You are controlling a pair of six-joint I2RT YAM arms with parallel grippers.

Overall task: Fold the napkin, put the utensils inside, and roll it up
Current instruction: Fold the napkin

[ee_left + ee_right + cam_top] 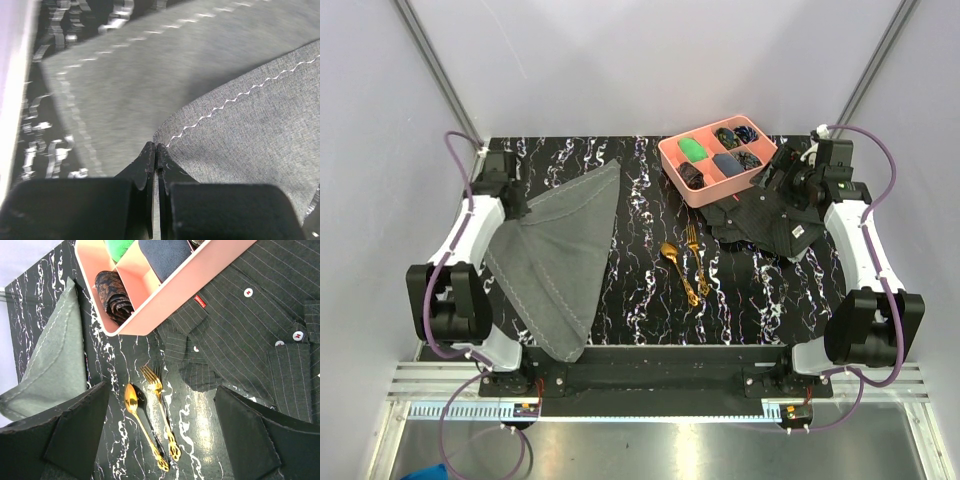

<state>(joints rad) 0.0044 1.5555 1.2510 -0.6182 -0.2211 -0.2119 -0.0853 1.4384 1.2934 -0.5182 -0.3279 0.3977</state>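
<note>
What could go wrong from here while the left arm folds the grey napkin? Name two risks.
1. The left gripper pinches the napkin only by a thin bit of its stitched edge, so the cloth may slip free mid-fold.
2. The gold spoon and fork lie close beside the dark striped shirt, so a reach for them may snag its fabric instead.

**What We Cannot See Well**

In the left wrist view, the big soft grey cloth napkin [240, 150] runs off the picture at 12 and 3 o'clock. The black table with white marble lines [45, 115] is blurry at 9 o'clock.

In the right wrist view, the pink plastic tray [170, 294] is cut off at 12 o'clock. The dark striped shirt with white buttons [250, 330] is cut off at 3 o'clock.

From the top, the little dark and green things [725, 160] in the tray are too small to tell.
</note>
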